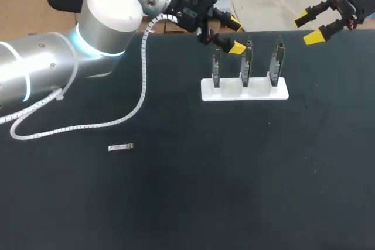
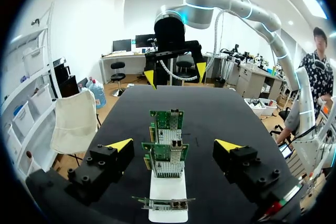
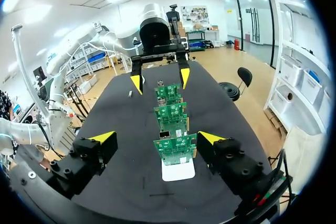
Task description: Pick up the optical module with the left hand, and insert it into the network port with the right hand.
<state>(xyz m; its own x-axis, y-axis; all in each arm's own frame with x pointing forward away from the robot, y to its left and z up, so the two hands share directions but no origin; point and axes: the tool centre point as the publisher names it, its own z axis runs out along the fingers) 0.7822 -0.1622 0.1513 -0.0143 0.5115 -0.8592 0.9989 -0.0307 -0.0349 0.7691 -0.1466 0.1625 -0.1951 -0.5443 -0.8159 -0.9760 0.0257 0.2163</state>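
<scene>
black table, yellow tips, green boards

the table (image 1: 234,191) is flat black all over, with no pattern. the little optical module (image 1: 121,147) on it is shiny grey, like silver. the stand (image 1: 245,89) is plain white. the boards (image 3: 175,148) in the stand are bright green with tiny silver and dark spots on them. the left gripper (image 1: 235,36) is black with bright yellow tips, and the right gripper (image 1: 309,28) is black with the same yellow tips. the left arm (image 1: 111,4) is white and silver, with a ring of light blue glow round it. the cable (image 1: 140,95) is white with a curly spiral pattern.
</scene>
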